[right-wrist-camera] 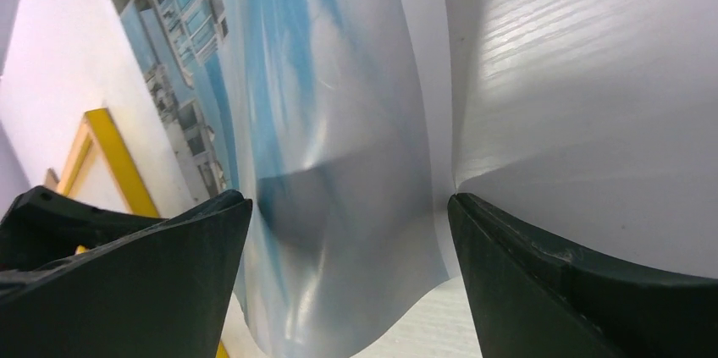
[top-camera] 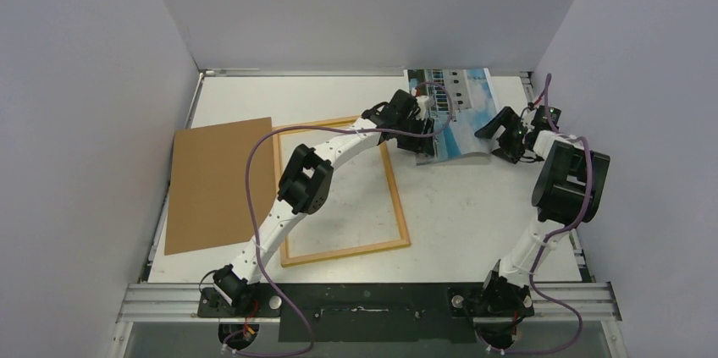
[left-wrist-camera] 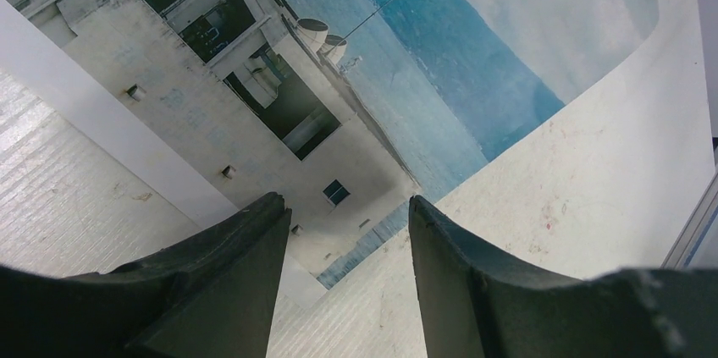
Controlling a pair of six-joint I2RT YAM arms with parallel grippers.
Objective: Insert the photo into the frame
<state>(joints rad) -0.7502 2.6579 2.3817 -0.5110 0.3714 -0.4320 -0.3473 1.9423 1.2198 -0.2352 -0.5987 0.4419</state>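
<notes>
The photo point(top-camera: 461, 104) lies at the far right of the surface point(top-camera: 474, 214), print side up. It is bowed rather than flat, with its far edge against the back wall.

The left end effector point(left-wrist-camera: 345, 201) points down over the photo's near left corner. Its fingers are moderately apart and nothing is clamped between them.

The right end effector point(right-wrist-camera: 347, 197) stands wide at the photo's right edge (the sheet curls up between the fingers, ungripped).

The frame point(top-camera: 347, 254) lies flat mid-surface, apart from the photo, with the left arm crossing above it. A brown backing board point(top-camera: 220, 184) lies to its left.
</notes>
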